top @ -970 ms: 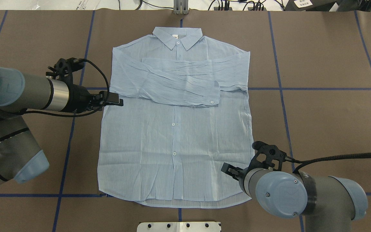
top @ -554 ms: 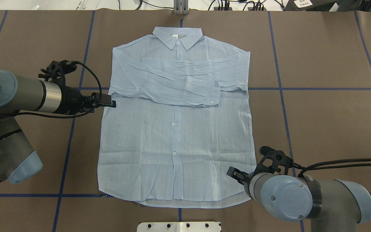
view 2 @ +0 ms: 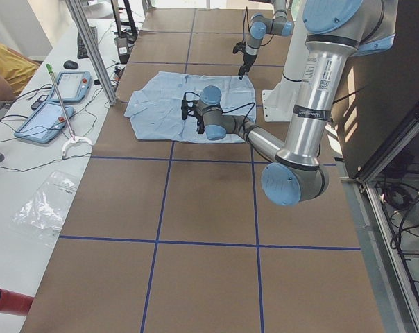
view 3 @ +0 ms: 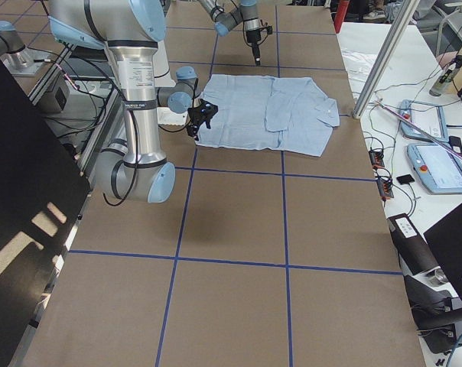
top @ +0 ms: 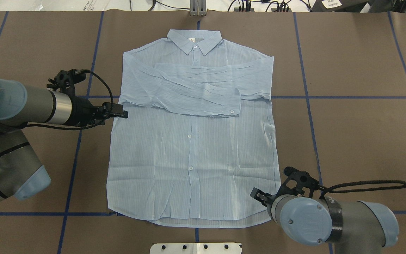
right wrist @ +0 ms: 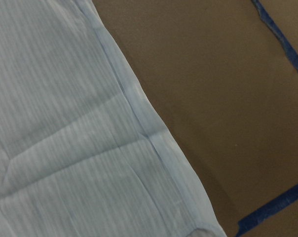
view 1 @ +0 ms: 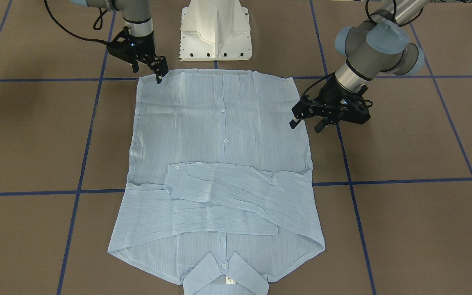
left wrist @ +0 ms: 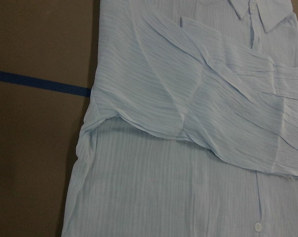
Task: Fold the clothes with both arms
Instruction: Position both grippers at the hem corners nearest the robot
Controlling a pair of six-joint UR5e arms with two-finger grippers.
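Note:
The light-blue striped shirt (top: 192, 151) lies flat on the brown table, buttoned front up, collar at the far side. Both sleeves are folded across the chest (view 1: 219, 192). My left gripper (top: 121, 111) hovers at the shirt's left edge, just below the folded sleeve. Its jaws are open and empty in the front-facing view (view 1: 305, 125). My right gripper (top: 258, 195) hovers over the near right hem corner. It looks open and empty (view 1: 160, 73). The left wrist view shows the folded sleeves (left wrist: 198, 108). The right wrist view shows the shirt's side edge (right wrist: 139, 118) near that corner.
The white pedestal base (view 1: 215, 28) stands just behind the hem. Blue tape lines (top: 347, 97) cross the brown table cover. A metal post (top: 197, 7) stands beyond the collar. Tablets and cables (view 2: 57, 90) lie on a side bench.
My left gripper drew back left off the shirt's edge, then shifted slightly toward the robot. My right gripper moved back toward the near right hem corner. The shirt has not moved.

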